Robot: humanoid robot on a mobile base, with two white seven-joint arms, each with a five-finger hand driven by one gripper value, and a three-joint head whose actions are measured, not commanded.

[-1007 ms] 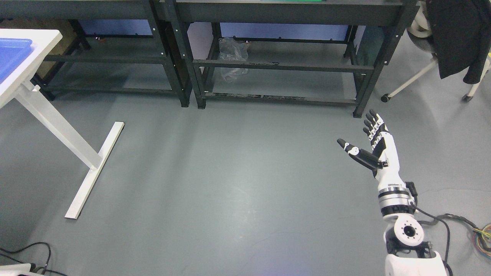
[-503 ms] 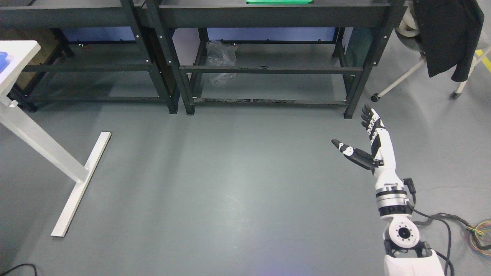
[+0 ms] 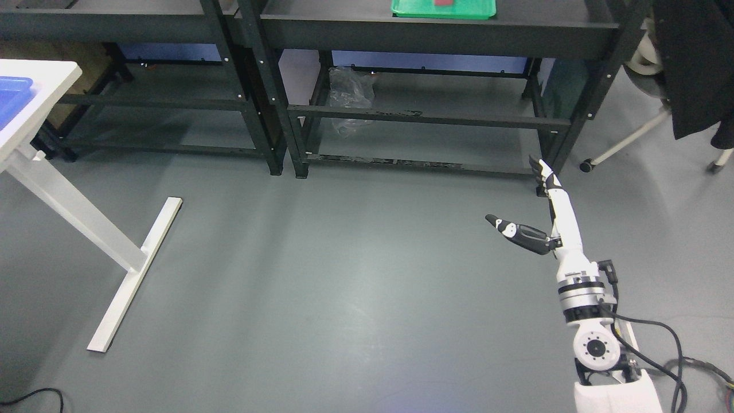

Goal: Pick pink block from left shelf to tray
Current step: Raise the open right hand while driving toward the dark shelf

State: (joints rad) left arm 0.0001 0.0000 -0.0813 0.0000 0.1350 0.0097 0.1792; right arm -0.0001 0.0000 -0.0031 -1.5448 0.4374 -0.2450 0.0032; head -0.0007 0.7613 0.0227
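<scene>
My right hand (image 3: 514,192) is held out over the grey floor at the lower right, fingers straight and thumb spread, holding nothing. It is in front of the right leg of the dark right shelf (image 3: 436,28). A green tray (image 3: 459,10) lies on that shelf's top board at the picture's top edge, with a small pink-red piece (image 3: 444,2) on it, cut off by the edge. The dark left shelf (image 3: 114,23) stands beside it; no pink block shows on it. My left arm is out of view.
A white table (image 3: 46,74) with a blue bin (image 3: 12,94) stands at the left, its white foot (image 3: 135,275) on the floor. A clear plastic bag (image 3: 348,92) lies in the right shelf. A chair with a black coat (image 3: 691,63) is at the right. Cables (image 3: 671,344) trail by my arm.
The camera has shifted, so the green tray shows more fully at the top. My right hand has turned more edge-on and reached slightly further forward; it stays open.
</scene>
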